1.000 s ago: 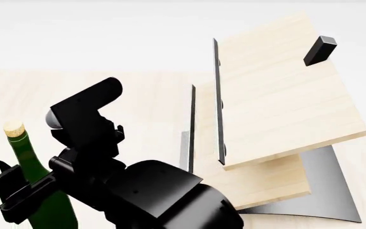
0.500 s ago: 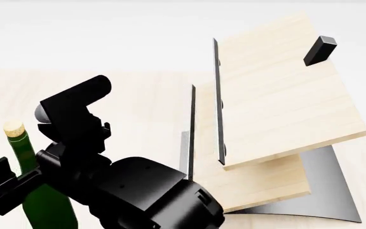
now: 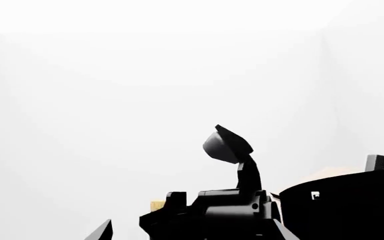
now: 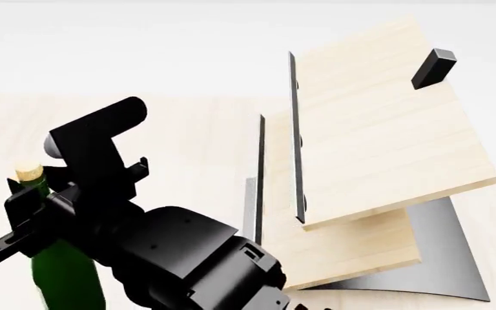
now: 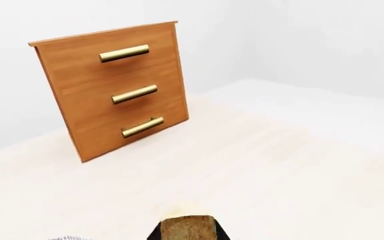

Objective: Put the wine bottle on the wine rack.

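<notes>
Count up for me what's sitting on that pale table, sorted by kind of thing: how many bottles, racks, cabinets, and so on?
Wine bottle: 1
Wine rack: 1
Drawer cabinet, seen only from the right wrist camera: 1
Total: 3
A patterned sliver at the right wrist picture's edge is too small to name, so it is not counted.
</notes>
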